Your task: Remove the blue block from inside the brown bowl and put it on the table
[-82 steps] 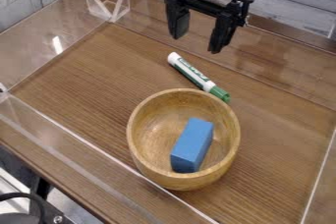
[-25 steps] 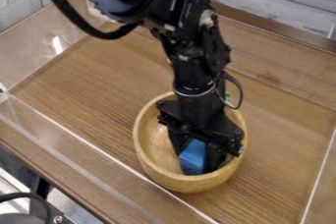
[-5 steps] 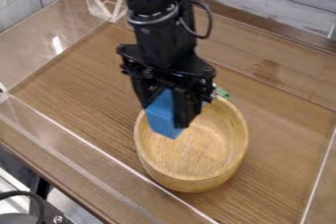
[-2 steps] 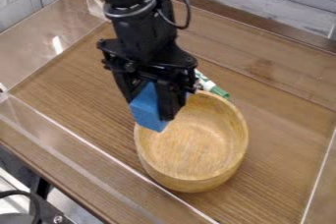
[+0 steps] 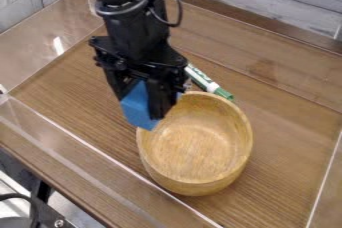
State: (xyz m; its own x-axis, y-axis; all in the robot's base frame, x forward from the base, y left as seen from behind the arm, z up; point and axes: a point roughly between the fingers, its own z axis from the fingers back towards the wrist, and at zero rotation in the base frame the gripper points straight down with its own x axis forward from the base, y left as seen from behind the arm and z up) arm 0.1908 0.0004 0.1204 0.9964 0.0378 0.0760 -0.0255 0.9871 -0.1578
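Note:
My gripper (image 5: 140, 105) points straight down and is shut on the blue block (image 5: 139, 109), which hangs upright between the black fingers (image 5: 118, 90). The block is in the air over the left rim of the brown bowl (image 5: 201, 152), clear of its inside. The light wooden bowl sits empty on the table (image 5: 74, 82) at the front right. The black arm rises behind the gripper toward the top of the view and hides part of the tabletop.
A white-and-green marker (image 5: 209, 83) lies on the table just behind the bowl, partly hidden by the gripper. Clear acrylic walls (image 5: 40, 132) run along the table's edges. Bare wood lies to the left of the bowl.
My gripper has carried the blue block slightly farther left, from above the bowl's back-left rim to its left rim. The bowl and marker stayed put.

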